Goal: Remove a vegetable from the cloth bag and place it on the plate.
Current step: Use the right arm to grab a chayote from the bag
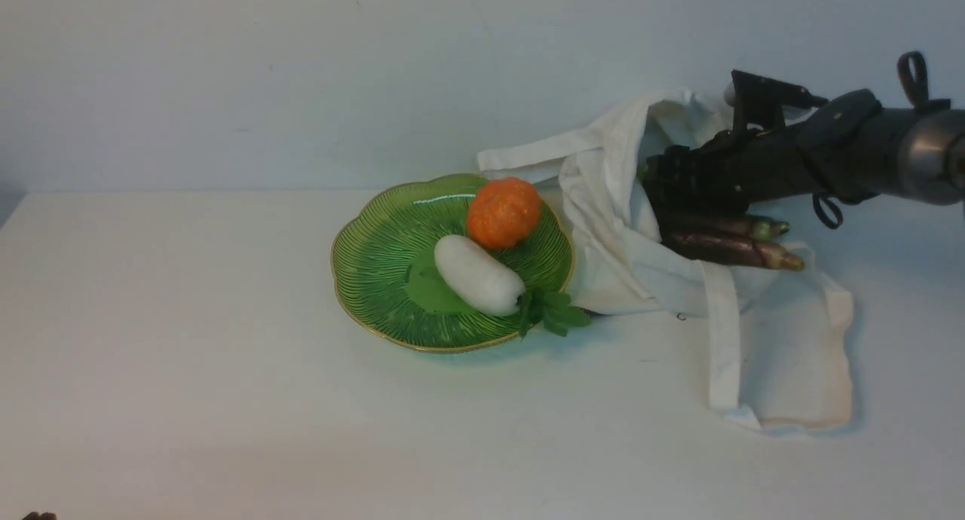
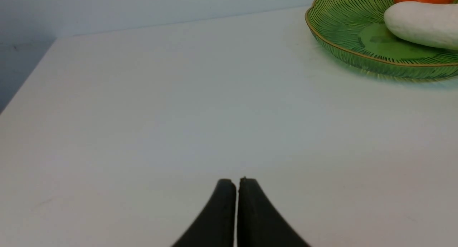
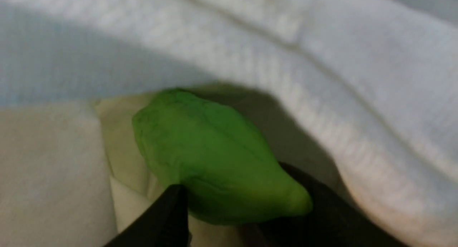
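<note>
The light green vegetable (image 3: 214, 161) lies inside the off-white cloth bag (image 1: 626, 256), whose cloth fills the right wrist view (image 3: 322, 61). My right gripper (image 3: 232, 180) reaches into the bag's mouth from the right. Its black fingers (image 3: 168, 214) sit on either side of the vegetable's near end but have not closed on it yet. In the front view the fingertips are hidden in the bag. The green ribbed plate (image 1: 377, 264) stands just left of the bag and also shows in the left wrist view (image 2: 343, 35). My left gripper (image 2: 236, 180) is shut and empty, low over the table, well short of the plate.
A white radish with green leaves (image 1: 478, 274) and an orange round vegetable (image 1: 503, 212) lie on the plate. Two dark purple eggplants (image 1: 731, 249) stick out of the bag under my right arm. The bag's strap (image 1: 724, 339) trails toward the front.
</note>
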Controlling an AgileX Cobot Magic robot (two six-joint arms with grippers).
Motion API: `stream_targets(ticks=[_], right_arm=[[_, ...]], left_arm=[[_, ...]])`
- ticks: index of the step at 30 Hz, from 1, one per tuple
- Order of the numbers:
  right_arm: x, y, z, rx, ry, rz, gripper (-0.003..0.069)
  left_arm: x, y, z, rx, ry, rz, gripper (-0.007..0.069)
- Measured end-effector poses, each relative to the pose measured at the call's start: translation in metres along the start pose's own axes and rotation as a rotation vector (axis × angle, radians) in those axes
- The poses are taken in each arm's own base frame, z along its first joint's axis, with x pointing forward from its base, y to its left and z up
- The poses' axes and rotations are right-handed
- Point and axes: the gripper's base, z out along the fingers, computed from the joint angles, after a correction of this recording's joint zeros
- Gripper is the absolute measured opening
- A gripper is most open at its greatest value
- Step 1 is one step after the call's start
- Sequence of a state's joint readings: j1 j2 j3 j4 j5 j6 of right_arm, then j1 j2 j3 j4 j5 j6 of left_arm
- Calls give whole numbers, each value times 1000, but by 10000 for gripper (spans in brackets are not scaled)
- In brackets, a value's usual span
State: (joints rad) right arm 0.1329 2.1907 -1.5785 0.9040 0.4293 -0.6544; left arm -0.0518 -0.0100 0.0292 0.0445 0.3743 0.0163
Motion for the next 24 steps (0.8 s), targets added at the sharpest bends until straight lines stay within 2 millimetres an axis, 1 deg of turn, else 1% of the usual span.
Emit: stream_targets(ticks=[4,9,17,18,19,21,22,24], right_arm=[[0,0,0,-1,-1,-8,315],[-3,2,-4,-8,-1,-54,307],[-16,13,-25,-38,-19,-106,262],[-18,14,-29,-42,-15,-122,231],[-18,15,-32,-49,-5,-134,177],[-19,16,-38,-59,19,-162,92],[-19,15,-41,-62,31,-170,65],[-22,12,-49,-61,56,-181,50]], left_arm=[[0,0,0,0,0,0,-5],[0,0,0,0,0,0,-5],[0,0,0,0,0,0,-5],[0,0,0,0,0,0,-5],[0,0,0,0,0,0,-5],[0,0,0,0,0,0,-5],[0,0,0,0,0,0,-5],[0,0,0,0,0,0,-5]])
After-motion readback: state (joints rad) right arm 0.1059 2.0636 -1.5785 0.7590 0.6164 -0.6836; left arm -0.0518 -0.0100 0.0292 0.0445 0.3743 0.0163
